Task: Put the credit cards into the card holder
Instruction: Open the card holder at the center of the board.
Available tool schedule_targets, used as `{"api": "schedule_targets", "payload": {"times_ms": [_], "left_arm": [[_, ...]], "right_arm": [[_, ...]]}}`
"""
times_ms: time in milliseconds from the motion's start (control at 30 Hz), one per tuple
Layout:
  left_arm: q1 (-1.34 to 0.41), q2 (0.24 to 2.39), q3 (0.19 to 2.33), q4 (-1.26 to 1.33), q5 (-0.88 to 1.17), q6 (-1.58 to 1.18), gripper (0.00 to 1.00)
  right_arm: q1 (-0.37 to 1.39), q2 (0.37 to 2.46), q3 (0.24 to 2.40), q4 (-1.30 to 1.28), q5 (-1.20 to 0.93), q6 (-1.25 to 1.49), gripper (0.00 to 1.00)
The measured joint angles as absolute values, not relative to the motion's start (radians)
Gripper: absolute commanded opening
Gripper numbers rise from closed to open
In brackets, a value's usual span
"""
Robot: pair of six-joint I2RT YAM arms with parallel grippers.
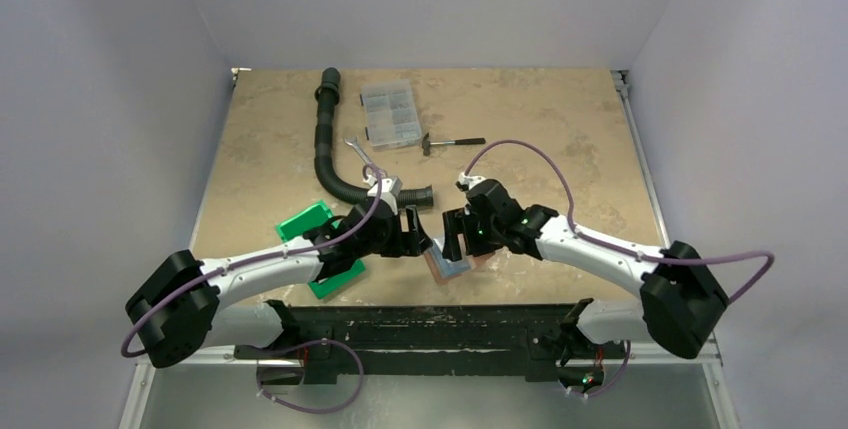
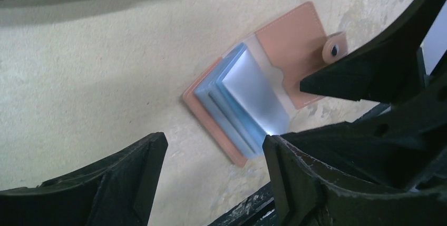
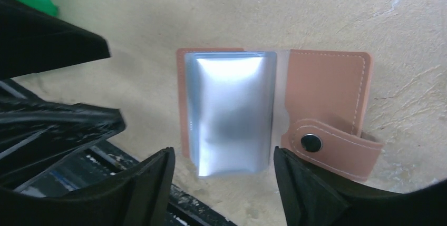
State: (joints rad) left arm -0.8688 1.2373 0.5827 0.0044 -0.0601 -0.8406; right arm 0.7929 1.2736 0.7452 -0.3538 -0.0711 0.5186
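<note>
lying open, card holder [image 3: 327, 89] (sleeves [image 3: 229, 113] showing)

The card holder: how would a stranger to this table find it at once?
On the beige table, look midway along the near edge. The card holder lies open there: flat, reddish-brown, silvery-blue pockets, a snap tab; the bin to its left is green.

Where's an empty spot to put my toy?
Bare table right of the hammer, and left of the black hose. Crowded in front: the left end effector and right end effector hover over the card holder, by the green bin.
</note>
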Motion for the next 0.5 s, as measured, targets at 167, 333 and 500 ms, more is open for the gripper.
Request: {"api": "schedule_targets", "payload": {"times_ms": [167,333,500], "left_arm": [[-0.868,1.228,0.532,-0.001,-0.057,-0.856,0.74],[-0.866,1.228,0.499,0.005,-0.051,-0.877,0.74],[-0.866,1.229,0.498,0.01,-0.04,-0.88,0.74]], "right_arm": [[0.812,1.362,0.739,-0.326,-0.069,0.512,0.9],[0.83,1.402,0.738,-0.302,-0.057,0.511,0.81],[0.83,1.431,0.717,-0.266,-0.04,0.516,0.53]]}}
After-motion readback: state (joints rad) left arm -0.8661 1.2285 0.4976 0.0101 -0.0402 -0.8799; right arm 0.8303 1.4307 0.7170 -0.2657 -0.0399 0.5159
